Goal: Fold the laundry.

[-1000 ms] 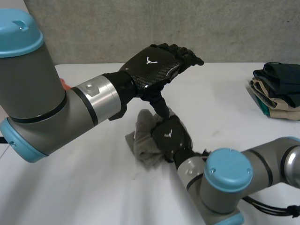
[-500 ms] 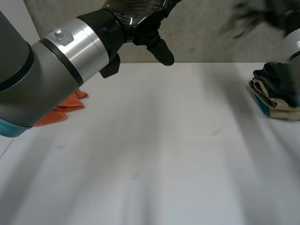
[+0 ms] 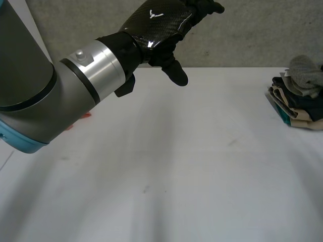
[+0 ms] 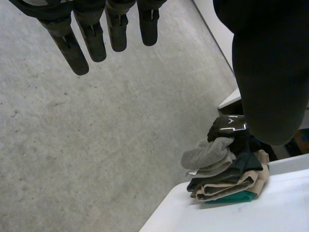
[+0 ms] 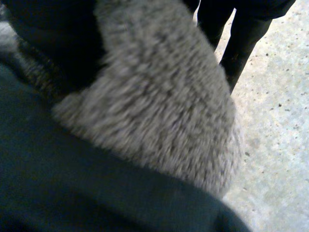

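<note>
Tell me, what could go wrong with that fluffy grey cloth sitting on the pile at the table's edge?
1. The grey cloth lies bunched, not flat, on top of the stack, which stands by the table's edge; it might slide off onto the floor.
2. The right hand is against that cloth; drawing away, it may drag the cloth along or tip the stack.
3. The left hand, open, hangs high above the table and cannot steady anything.
</note>
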